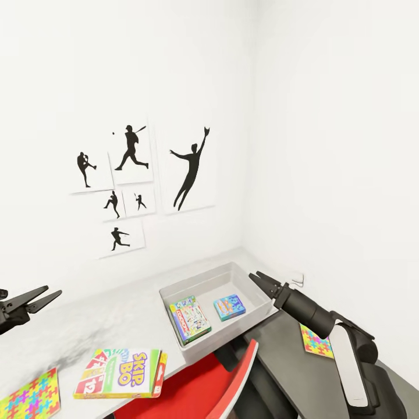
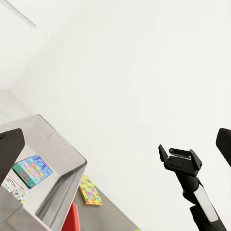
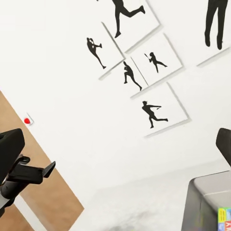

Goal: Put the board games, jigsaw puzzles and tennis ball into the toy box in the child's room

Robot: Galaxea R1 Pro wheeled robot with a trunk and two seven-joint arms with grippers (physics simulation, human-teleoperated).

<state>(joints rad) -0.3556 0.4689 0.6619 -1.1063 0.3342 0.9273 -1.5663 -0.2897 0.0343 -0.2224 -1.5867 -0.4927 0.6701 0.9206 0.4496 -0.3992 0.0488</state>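
Observation:
The light grey toy box stands on the pale table near the corner. Inside it lie the Monopoly board game and the small blue one. The Skip-Bo game lies flat near the table's front edge, with a jigsaw puzzle to its left. A second jigsaw puzzle rests on the lower dark cabinet. My right gripper hovers open and empty just right of the toy box rim. My left gripper hangs open above the table's left part. The tennis ball and bed are out of view.
A red chair is tucked under the table below the toy box. White walls meet in a corner behind it, with baseball silhouette posters on the left wall. The dark grey cabinet stands to the right.

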